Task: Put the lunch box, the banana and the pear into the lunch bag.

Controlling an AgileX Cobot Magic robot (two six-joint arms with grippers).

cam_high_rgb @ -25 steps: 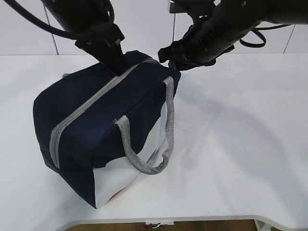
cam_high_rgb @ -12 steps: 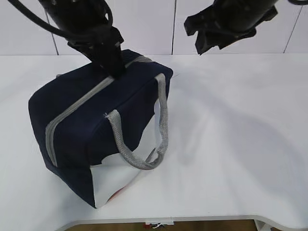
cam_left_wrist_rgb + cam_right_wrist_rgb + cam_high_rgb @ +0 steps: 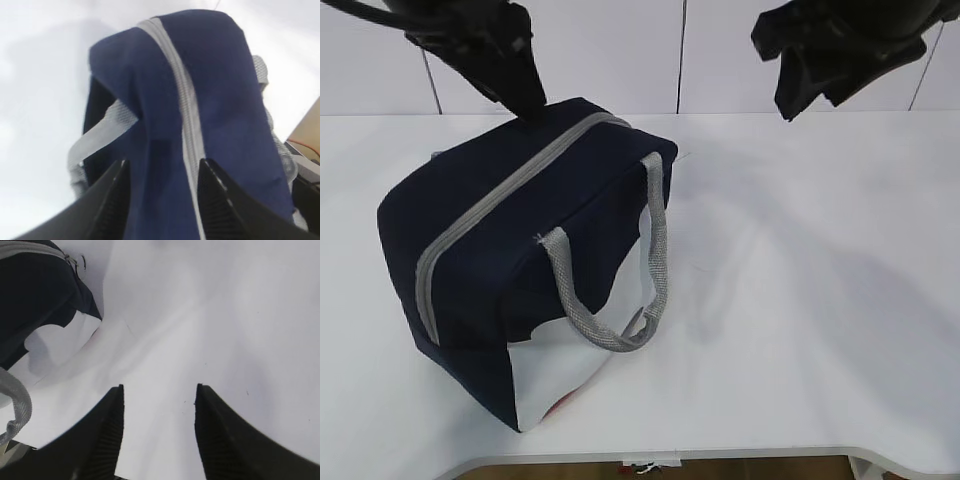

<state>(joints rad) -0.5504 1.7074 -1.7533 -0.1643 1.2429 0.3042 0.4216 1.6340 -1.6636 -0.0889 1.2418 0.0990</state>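
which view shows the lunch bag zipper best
The exterior view: the grey zipper runs in full along the top of the closed lunch bag and down its near end. The left wrist view shows only part of it from close above, between open fingers. The right wrist view catches just its end with the ring pull.

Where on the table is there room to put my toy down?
The whole white table right of the lunch bag is bare, out to the front edge. The left side is crowded: the bag fills it, its grey handle drooping toward the middle.
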